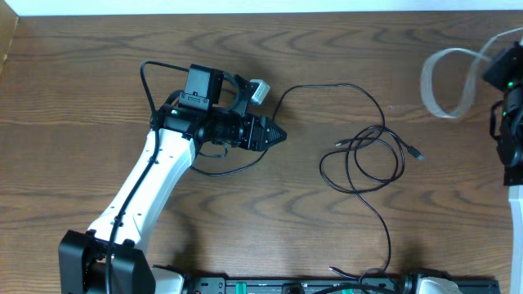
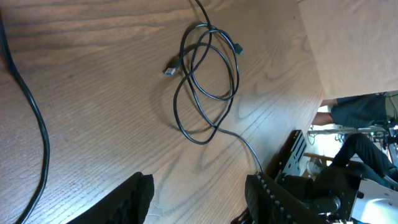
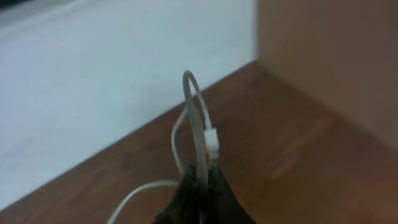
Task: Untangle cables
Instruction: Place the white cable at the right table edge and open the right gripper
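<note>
A long thin black cable (image 1: 365, 159) lies looped on the wood table right of centre, one plug end (image 1: 417, 153) at its right, a strand running down to the front edge. In the left wrist view its loops (image 2: 207, 81) lie ahead of my left gripper (image 2: 199, 199), which is open and empty. In the overhead view my left gripper (image 1: 278, 133) points right, apart from the loops. My right gripper (image 3: 201, 177) is shut on the white cable (image 3: 199, 124), which loops up from the jaws with a small plug beside it. The white cable (image 1: 445, 82) shows as a blurred loop at the far right.
A thicker black arm cable (image 1: 147, 82) arcs behind the left arm, and the thin black cable shows at the left in the left wrist view (image 2: 34, 118). The right arm (image 1: 511, 90) stands at the right edge. A black rail (image 1: 270, 286) runs along the front edge.
</note>
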`<state>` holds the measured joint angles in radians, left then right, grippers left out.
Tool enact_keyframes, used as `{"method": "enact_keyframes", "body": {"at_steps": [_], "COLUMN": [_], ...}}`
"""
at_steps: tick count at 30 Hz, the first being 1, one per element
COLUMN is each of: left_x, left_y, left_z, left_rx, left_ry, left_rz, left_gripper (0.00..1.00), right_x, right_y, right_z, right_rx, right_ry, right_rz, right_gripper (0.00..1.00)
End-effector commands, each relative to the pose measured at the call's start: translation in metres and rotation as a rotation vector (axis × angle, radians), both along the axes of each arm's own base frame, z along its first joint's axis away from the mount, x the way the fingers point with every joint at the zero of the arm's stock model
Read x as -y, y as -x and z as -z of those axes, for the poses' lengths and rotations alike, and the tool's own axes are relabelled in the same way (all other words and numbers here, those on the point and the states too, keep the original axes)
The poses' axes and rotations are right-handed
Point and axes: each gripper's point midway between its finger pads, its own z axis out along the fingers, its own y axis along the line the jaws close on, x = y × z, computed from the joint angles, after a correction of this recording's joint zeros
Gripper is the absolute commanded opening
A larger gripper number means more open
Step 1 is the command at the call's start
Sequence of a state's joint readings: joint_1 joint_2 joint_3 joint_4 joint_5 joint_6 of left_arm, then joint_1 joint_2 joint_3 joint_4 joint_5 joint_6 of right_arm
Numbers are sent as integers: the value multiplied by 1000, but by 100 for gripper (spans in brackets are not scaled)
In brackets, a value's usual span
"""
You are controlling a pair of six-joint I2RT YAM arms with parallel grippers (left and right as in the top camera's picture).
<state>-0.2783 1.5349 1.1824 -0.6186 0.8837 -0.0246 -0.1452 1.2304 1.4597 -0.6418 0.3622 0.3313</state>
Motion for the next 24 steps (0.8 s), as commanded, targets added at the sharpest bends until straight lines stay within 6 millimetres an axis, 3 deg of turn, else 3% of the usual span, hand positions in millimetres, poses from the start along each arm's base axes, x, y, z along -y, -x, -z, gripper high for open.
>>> {"method": "enact_keyframes", "body": {"at_steps": [1, 9, 13, 20, 24], "left_x": [-2, -3, -3, -3, -3], "left_y": [1, 2, 2, 3, 5], "left_z": [-4, -3, -3, -3, -2], "left_rx": [27, 20, 20, 15, 7], "left_ry": [-4, -6, -6, -8, -10], "left_rz": [4, 4, 4, 3, 4], "left_gripper": [52, 52, 53, 53, 52], "right_x": [32, 89, 137, 177, 189], "right_y": [19, 30, 40, 39, 36], "right_z": [3, 59, 101, 157, 192], "right_rx": [-78, -279, -383, -437, -459], "right_ry": [84, 36, -35, -188, -296], "right_rz": [126, 271, 368, 374, 339], "right_gripper": [1, 1, 1, 1, 1]}}
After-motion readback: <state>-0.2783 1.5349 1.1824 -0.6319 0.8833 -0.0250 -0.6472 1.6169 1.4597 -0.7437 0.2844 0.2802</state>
